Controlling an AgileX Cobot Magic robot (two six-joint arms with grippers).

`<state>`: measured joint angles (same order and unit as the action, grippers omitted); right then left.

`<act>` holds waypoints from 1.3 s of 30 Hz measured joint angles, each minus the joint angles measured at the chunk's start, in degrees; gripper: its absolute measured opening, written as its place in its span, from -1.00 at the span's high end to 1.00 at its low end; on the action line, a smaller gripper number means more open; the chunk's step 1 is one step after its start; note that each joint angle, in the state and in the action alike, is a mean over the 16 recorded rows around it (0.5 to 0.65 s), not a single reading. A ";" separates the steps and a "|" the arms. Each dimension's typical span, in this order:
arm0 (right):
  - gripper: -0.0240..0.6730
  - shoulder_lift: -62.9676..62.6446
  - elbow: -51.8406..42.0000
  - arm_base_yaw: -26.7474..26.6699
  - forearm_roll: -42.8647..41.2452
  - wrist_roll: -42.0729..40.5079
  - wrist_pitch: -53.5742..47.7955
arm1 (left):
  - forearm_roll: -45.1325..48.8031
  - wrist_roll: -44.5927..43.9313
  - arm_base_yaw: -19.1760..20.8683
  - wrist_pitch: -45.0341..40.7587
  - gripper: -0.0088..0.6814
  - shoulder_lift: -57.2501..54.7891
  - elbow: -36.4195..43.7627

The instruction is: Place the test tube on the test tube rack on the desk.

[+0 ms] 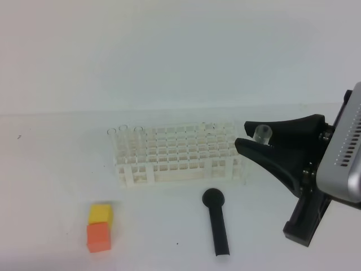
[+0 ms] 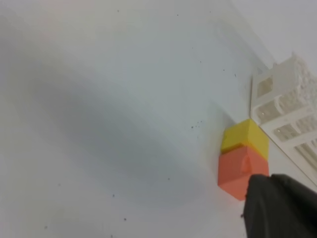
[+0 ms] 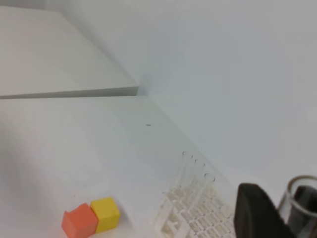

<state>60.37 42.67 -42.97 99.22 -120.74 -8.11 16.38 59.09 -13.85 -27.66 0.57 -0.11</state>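
Beside the test tube rack [image 1: 177, 152], the right hand [image 1: 248, 135] grips the test tube [image 1: 262, 134]

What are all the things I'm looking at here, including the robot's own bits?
desk: one, plain white, under everything.
test tube rack: one, white grid of square holes, middle of the desk.
tubes already in the rack: about three, clear, standing at its left end.
yellow cube: one, front left, touching the orange cube on its far side.
orange cube: one, front left, nearest the camera.
black stick: one, round-headed, lying in front of the rack.
test tube: one, clear, open rim up, held to the right of the rack.
right gripper: one, black, closed on the test tube.
left gripper: one, black, only partly visible near the cubes, shut, holding nothing.
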 joint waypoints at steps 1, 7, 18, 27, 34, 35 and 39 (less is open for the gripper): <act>0.58 0.00 0.00 0.00 0.00 0.00 0.07 | -0.04 0.01 0.00 0.00 0.98 0.00 0.00; 0.58 0.00 0.00 0.00 0.00 0.00 0.53 | -0.26 0.03 0.00 0.00 0.98 -0.03 0.00; 0.58 0.00 0.00 0.00 0.00 0.00 1.06 | 3.33 -6.57 0.00 0.24 0.98 -0.03 0.04; 0.58 0.00 0.00 0.00 0.00 0.00 1.17 | 8.37 -18.65 0.00 2.36 0.98 -0.03 0.12; 0.58 0.00 0.00 0.00 0.00 0.00 1.24 | 10.30 -28.41 0.00 4.05 0.98 -0.03 0.14; 0.58 0.00 0.00 0.00 0.00 0.00 1.24 | 10.54 -29.65 0.00 4.17 0.98 -0.03 0.14; 0.58 0.00 0.00 0.00 0.00 0.00 1.24 | 11.15 -33.67 0.00 4.29 0.98 -0.03 0.14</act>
<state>60.37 42.67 -42.97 99.22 -120.74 -6.87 27.53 25.41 -13.85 -23.36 0.53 0.02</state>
